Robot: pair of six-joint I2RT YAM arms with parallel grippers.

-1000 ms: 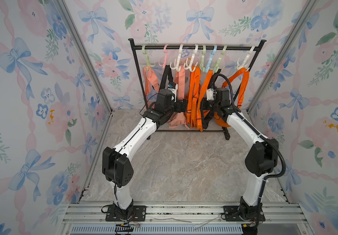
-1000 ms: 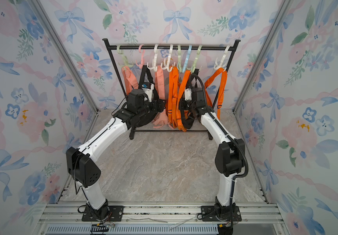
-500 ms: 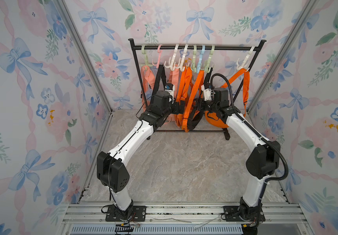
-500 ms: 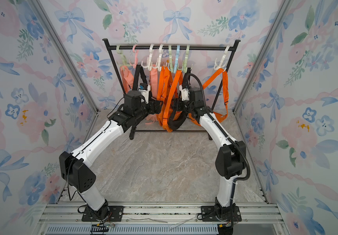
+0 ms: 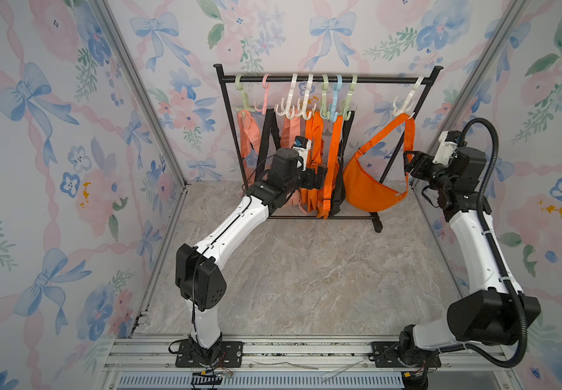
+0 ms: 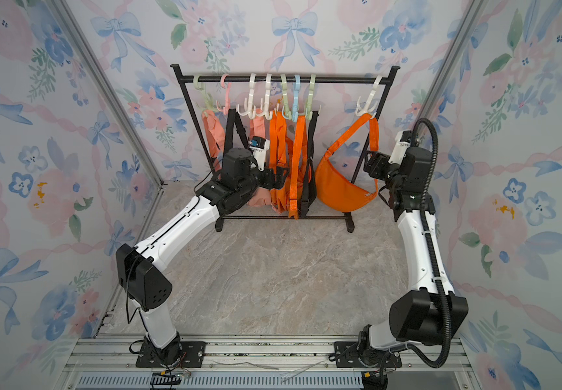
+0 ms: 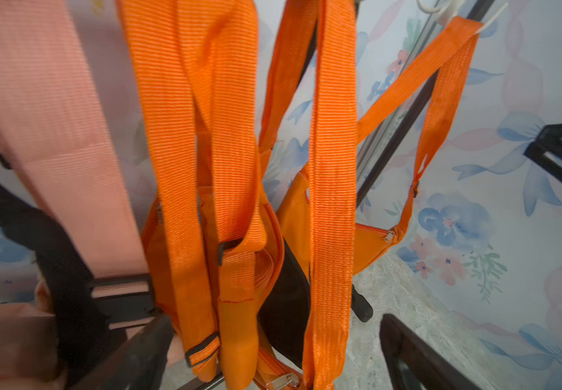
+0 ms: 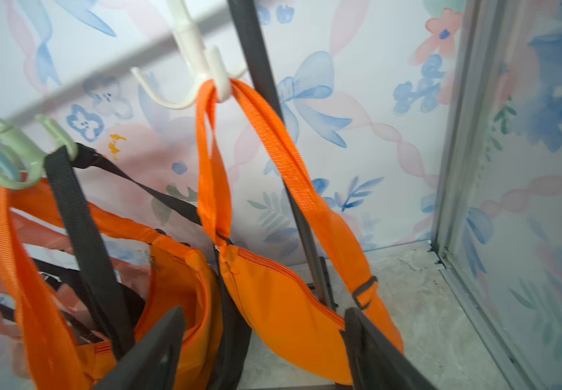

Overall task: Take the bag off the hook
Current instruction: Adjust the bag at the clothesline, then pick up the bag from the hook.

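Orange bag hangs on white hook; left end effector, right end effector both spread, empty.

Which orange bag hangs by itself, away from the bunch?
The orange bag on the white hook at the end of the rail nearest the right claw. It hangs alone; the other bags crowd together by the left claw.

The orange bag hangs, strap looped over a white hook.
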